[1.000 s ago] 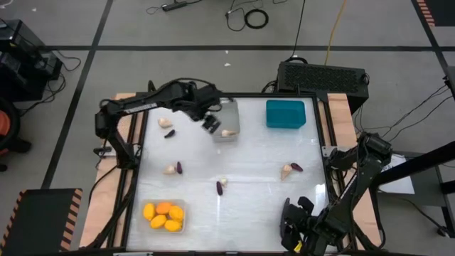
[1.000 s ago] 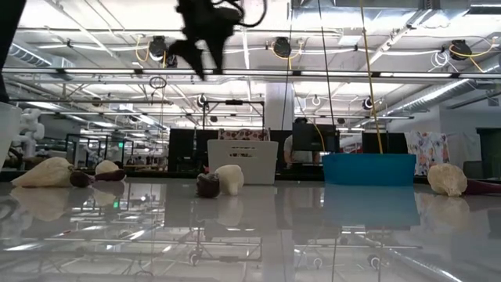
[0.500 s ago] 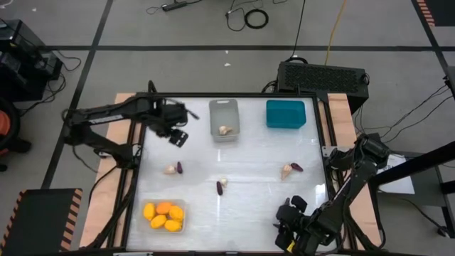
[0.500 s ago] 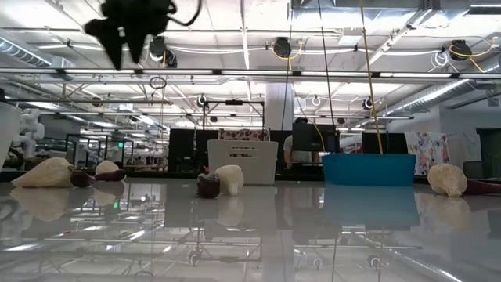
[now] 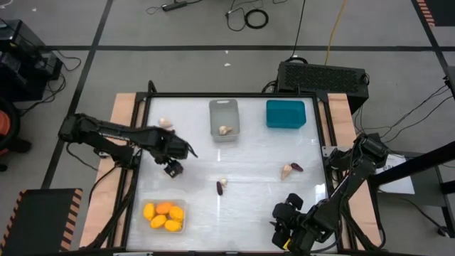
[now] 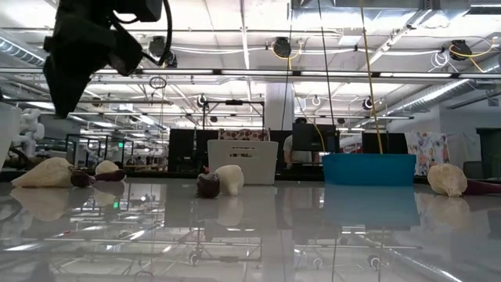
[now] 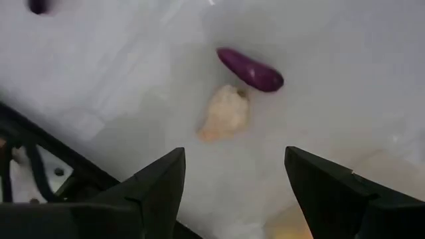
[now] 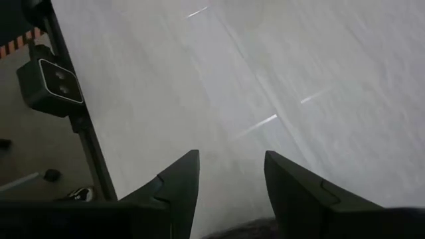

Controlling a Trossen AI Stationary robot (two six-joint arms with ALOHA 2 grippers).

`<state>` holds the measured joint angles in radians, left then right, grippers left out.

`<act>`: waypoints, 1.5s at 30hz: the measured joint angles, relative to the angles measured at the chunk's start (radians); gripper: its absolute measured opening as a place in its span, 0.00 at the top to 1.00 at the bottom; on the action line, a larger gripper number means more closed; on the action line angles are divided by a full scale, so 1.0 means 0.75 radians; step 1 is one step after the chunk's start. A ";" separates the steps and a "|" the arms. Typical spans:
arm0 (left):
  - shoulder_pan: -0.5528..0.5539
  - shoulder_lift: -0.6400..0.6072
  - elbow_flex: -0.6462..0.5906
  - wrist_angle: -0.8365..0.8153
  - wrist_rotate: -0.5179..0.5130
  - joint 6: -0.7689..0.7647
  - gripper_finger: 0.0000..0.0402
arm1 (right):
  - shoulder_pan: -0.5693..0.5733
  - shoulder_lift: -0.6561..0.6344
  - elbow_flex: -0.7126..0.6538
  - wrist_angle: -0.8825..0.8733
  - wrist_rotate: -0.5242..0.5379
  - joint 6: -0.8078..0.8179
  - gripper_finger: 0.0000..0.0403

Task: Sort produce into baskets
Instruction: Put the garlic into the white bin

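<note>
White glossy table [image 5: 242, 163] on a grey floor crossed by black tape lines, cables trailing beyond. Left gripper [image 5: 170, 168] spread wide and empty, hovering over a garlic bulb [image 7: 224, 121] touching a purple eggplant [image 7: 250, 68]. Right gripper [image 8: 230, 192] parted, empty, low at the near right edge. Grey basket [image 5: 224, 118] holding one bulb, teal basket [image 5: 285, 114] beside it, yellow fruits [image 5: 163, 214] in the clear basket near front left

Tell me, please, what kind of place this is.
Probably a robot lab inside a big industrial hall. The table stands on a bare floor with black tape lines and loose cables. The low view shows a high ceiling with pipes and desks with dark screens behind.
</note>
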<state>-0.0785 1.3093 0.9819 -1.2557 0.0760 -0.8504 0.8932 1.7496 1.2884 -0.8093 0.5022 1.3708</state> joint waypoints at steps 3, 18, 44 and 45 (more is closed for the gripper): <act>-0.053 0.016 -0.067 0.093 0.000 0.003 0.34 | -0.002 0.000 0.000 0.006 -0.004 0.002 0.60; -0.239 0.107 -0.214 0.237 -0.168 0.220 0.34 | -0.004 -0.001 0.000 0.071 -0.009 0.024 0.60; -0.236 0.336 -0.271 0.447 -0.161 0.408 0.40 | -0.002 -0.001 0.000 0.077 -0.049 0.052 0.60; -0.236 0.335 -0.271 0.447 -0.154 0.408 0.42 | -0.001 -0.001 0.000 0.077 -0.051 0.052 0.60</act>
<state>-0.2555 1.5606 0.7784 -0.9205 -0.0393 -0.5446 0.8924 1.7489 1.2884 -0.7517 0.4637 1.4097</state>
